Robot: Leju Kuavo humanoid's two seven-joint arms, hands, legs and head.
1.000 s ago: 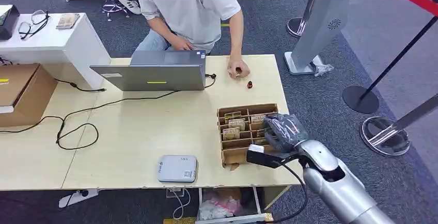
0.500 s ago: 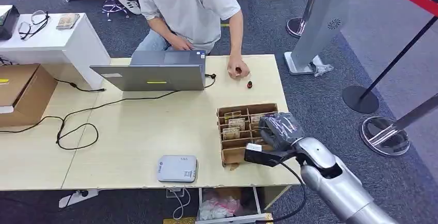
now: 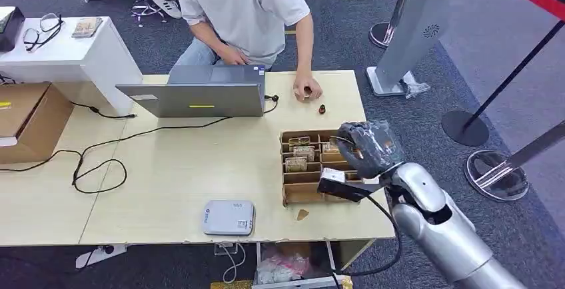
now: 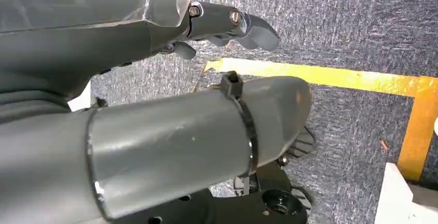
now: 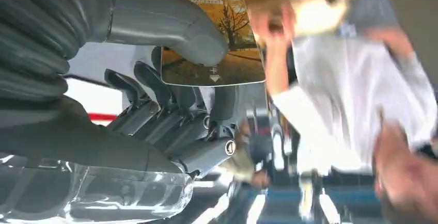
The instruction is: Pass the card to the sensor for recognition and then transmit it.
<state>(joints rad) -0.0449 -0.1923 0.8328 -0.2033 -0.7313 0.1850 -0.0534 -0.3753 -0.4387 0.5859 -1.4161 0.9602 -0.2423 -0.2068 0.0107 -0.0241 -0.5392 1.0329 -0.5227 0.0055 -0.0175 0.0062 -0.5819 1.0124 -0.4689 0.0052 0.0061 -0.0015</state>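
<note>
A demo hall: carpeted floor (image 3: 413, 129), rope stanchions (image 3: 465, 126), laptop (image 3: 200, 99) on a desk (image 3: 200, 169).

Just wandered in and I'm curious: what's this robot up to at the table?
The robot's right hand holds a hotel card, pinched under its thumb, above a cardboard box of slotted cards on the table. A grey card reader lies near the table's front edge, not yet visited. The left hand hangs over the carpet, holding nothing. A person sits opposite behind a laptop.
</note>
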